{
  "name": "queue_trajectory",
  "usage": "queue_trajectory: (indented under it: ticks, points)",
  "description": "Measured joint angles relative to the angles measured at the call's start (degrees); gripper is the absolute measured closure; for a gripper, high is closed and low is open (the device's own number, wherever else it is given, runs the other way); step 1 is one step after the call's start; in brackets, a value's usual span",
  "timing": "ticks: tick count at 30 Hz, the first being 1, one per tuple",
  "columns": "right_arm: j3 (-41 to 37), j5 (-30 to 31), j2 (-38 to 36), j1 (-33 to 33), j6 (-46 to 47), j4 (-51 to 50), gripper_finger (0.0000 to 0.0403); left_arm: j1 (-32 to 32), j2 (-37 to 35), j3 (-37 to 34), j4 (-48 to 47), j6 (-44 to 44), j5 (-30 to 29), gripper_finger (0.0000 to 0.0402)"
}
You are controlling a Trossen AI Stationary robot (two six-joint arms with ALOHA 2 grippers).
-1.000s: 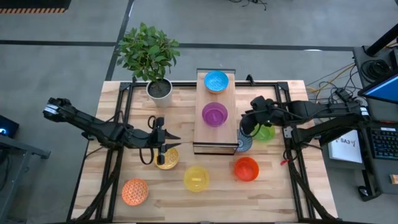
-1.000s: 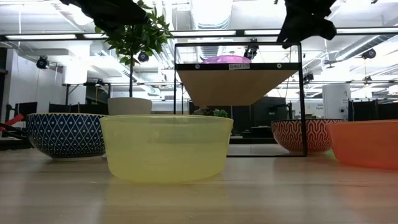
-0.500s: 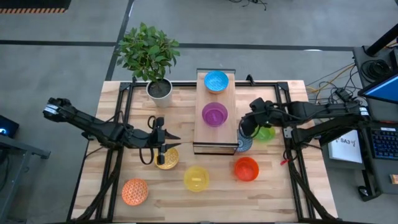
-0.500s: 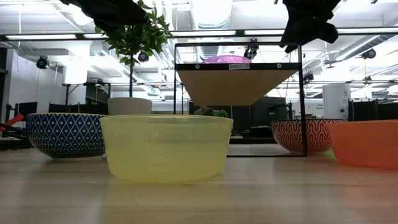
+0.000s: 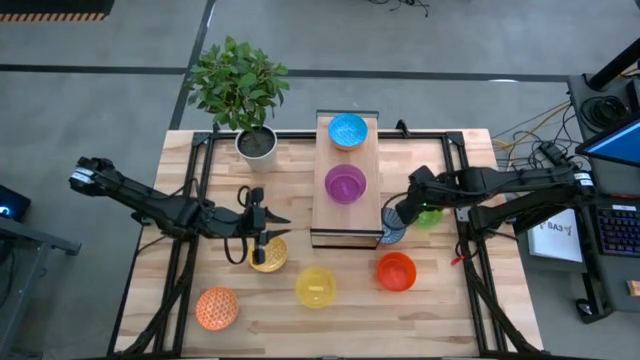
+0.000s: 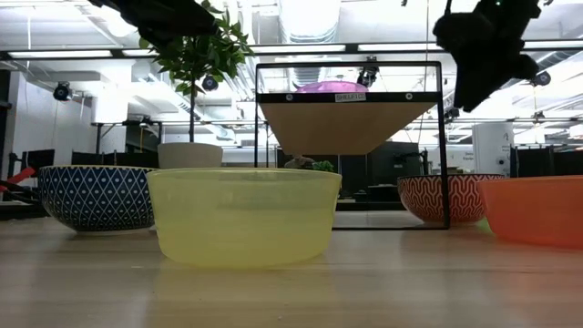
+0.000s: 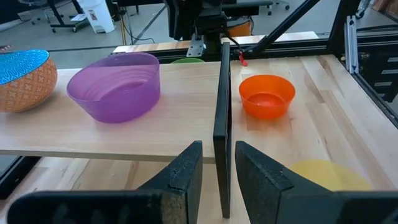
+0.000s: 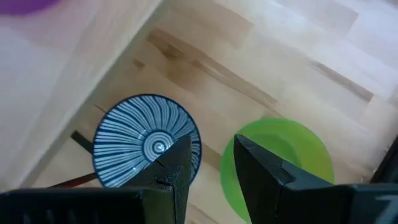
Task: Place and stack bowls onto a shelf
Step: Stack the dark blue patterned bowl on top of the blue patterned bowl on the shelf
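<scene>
The shelf [image 5: 347, 215] holds a light blue bowl [image 5: 348, 130] and a purple bowl [image 5: 346, 184], both resting on their bases. My right gripper [image 5: 399, 217] hangs open in the air, pointing down, above the gap between the blue-white striped bowl [image 8: 147, 148] and the green bowl [image 8: 280, 155]. Both of those stand on the table, right of the shelf. My left gripper [image 5: 283, 228] waits, open, left of the shelf's near end, by the amber bowl [image 5: 268, 256]. The yellow bowl [image 5: 316, 287], the red-orange bowl [image 5: 396, 271] and the orange patterned bowl [image 5: 217, 308] stand nearer the near edge.
A white plant pot [image 5: 257, 143] with a leafy plant stands at the far left corner of the shelf. The shelf's dark frame post [image 7: 222, 118] stands straight ahead of my left gripper [image 7: 217, 149]. Black rails run along both table sides. Bare wood lies at the near edge.
My right gripper has moved toward the near edge and down, tipping its fingers downward over the blue-white and green bowls. In the low view it has dropped lower and shifted right. No bowl has moved.
</scene>
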Motion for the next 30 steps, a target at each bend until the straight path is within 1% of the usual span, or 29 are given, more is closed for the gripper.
queue_trajectory:
  ticks: [6, 9, 11, 14, 19, 23, 26, 30]
  points:
    - [-3.0, -1.2, 0.0, 0.0, -0.6, 1.3, 0.0294, 0.0, 0.0, 0.0, 0.0, 0.4, -3.9, 0.0322]
    - [-5.0, -4.3, 0.0, 0.0, -3.3, 4.2, 0.0294, 0.0, 0.0, 0.0, 0.0, 0.4, -4.0, 0.0322]
    - [-6.8, -7.1, 0.0, 0.0, -6.3, 7.9, 0.0294, 0.0, 0.0, 0.0, 0.0, 0.4, -4.0, 0.0322]
    - [-9.4, -9.2, 0.0, 0.0, -9.6, 12.7, 0.0294, 0.0, 0.0, 0.0, 0.0, 0.5, -4.0, 0.0322]
    - [-12.2, -8.8, 0.0, 0.0, -13.6, 15.5, 0.0294, 0.0, 0.0, 0.0, 0.0, 0.6, -4.0, 0.0322]
    - [-14.4, -7.4, 0.0, 0.0, -20.1, 19.4, 0.029, 0.0, 0.0, 0.0, 0.0, 0.6, -4.0, 0.0322]
    - [-15.7, -7.3, 0.0, 0.0, -24.2, 21.7, 0.0275, 0.0, 0.0, 0.0, 0.0, 0.6, -4.0, 0.0322]
    - [-16.9, -4.6, 0.0, -0.1, -27.5, 23.2, 0.0245, 0.0, 0.0, 0.0, 0.0, 0.9, -4.0, 0.0322]
